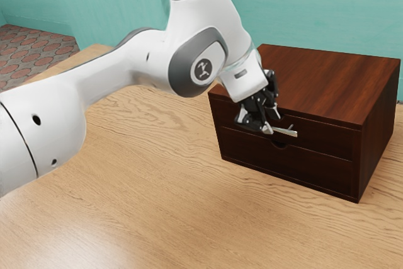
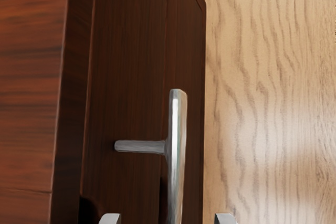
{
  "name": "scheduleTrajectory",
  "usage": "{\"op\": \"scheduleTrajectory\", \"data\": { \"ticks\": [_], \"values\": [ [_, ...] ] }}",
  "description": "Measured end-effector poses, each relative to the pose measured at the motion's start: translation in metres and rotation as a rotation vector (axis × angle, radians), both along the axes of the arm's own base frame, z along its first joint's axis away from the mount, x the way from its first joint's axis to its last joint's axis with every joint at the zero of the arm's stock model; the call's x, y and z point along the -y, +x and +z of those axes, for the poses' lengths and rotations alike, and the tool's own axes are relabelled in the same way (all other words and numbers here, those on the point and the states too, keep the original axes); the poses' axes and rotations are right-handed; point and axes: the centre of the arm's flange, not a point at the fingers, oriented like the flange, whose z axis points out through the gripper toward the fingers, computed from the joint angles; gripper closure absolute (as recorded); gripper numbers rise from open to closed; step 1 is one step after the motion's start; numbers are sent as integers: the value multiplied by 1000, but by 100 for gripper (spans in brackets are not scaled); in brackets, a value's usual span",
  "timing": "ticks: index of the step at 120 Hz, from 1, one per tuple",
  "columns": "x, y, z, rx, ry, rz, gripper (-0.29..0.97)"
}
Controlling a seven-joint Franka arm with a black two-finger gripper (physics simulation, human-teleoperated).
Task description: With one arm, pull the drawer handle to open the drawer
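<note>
Pale wood-grain worktop [image 1: 157, 187] against teal walls, with a patch of patterned floor at the far corner. The metal bar handle [image 1: 286, 133] stands off the upper drawer [image 1: 315, 137] of a dark wooden cabinet [image 1: 327, 74], which sits on the worktop toward the exterior view's right. The drawer front appears flush with the cabinet face, so the pull is judged not yet made. In the wrist view the handle [image 2: 177, 150] lies between the two fingertips [image 2: 110, 219], with clear space on either side: the jaws are wide, straddling the bar and holding nothing. The white arm [image 1: 126, 74] reaches in from the exterior view's left, its hand at the drawer front. Recommendation: close the jaws squarely on the bar near its post, confirm contact on both sides, then draw straight back along the drawer's travel. An oblique pull risks slipping off the bar or dragging the cabinet.
</note>
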Motion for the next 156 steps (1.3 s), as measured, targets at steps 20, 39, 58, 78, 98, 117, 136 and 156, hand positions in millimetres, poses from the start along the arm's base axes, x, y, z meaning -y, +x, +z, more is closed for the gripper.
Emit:
{"op": "scheduleTrajectory", "data": {
  "ticks": [20,39,58,78,98,117,136,156],
  "values": [
    [8,4,-16,-19,-9,-10,55],
    [5,4,-21,-26,-15,-6,66],
    [4,-13,-32,-63,-18,-14,73],
    [-2,-47,-27,-86,-28,-27,77],
    [3,-59,-33,-88,-24,-38,89],
    [1,-85,-28,-97,-25,-50,78],
    [4,-104,-26,-109,-7,-60,75],
    [5,-124,-28,-127,-10,-60,74]
  ]
}}
